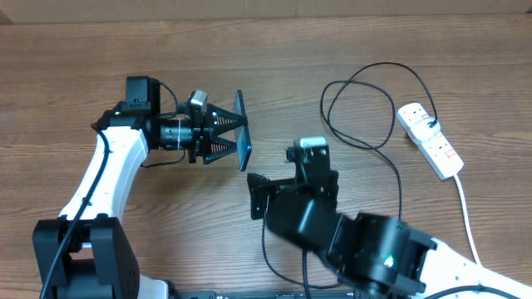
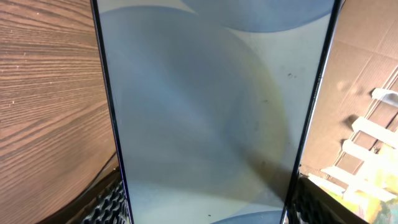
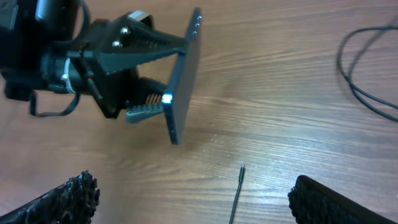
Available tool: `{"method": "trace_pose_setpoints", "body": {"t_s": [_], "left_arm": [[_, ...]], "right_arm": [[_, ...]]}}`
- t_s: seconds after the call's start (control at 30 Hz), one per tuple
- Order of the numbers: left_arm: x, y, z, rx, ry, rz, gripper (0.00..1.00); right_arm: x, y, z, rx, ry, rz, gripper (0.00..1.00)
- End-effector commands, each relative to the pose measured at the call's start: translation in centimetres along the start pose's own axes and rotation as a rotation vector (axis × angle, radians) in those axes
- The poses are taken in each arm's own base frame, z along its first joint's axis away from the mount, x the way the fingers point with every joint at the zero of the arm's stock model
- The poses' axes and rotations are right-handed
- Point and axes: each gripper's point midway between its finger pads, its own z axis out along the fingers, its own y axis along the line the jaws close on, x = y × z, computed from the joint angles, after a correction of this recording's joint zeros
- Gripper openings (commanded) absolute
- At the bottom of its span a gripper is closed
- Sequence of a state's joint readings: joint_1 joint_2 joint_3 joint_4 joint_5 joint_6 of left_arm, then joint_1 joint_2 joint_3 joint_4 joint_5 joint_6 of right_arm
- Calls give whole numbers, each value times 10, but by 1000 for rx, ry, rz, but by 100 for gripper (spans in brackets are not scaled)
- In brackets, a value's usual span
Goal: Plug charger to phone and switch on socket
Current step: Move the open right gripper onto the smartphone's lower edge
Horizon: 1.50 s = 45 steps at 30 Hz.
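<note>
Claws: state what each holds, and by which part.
Left claw clamps the phone by its two long edges. Right claw is open, holding nothing.

White-shelled left arm (image 1: 106, 170), black joints (image 1: 141, 98) — thin black cables (image 3: 50, 115), ribbed black fingers (image 3: 149, 42)

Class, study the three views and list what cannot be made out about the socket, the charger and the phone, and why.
1. Socket: overhead, switches too small to read as on or off.
2. Charger: right wrist, tip too small to show its connector shape; cable cut off by the bottom edge.
3. Phone: left wrist, screen fills the frame, ends cut off, so its port is unseen.
</note>
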<state>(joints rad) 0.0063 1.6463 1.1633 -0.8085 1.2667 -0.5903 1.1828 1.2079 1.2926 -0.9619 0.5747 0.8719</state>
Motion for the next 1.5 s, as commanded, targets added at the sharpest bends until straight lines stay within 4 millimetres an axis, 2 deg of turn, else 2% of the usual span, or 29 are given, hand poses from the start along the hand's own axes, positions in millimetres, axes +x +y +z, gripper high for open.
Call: {"method": "trace_pose_setpoints", "body": {"t_s": [0.0,0.27,0.47,0.9,1.23,1.47], "left_arm": [[3,-5,0,32,22,-17,25],[3,-5,0,32,21,-17,25],[3,-5,0,32,21,-17,25],[3,-5,0,33,20,-14,25],[3,-5,0,33,21,-19,26],[3,-6,0,36,23,-19,27]], "right_arm": [[-14,-22,-1,109,-180,169,100],[-9,-9,13,86,-172,186,100],[6,4,32,83,-121,123,100],[16,24,57,76,-106,-46,99],[19,38,74,63,-118,-163,86],[24,42,83,66,-116,-169,78]]}}
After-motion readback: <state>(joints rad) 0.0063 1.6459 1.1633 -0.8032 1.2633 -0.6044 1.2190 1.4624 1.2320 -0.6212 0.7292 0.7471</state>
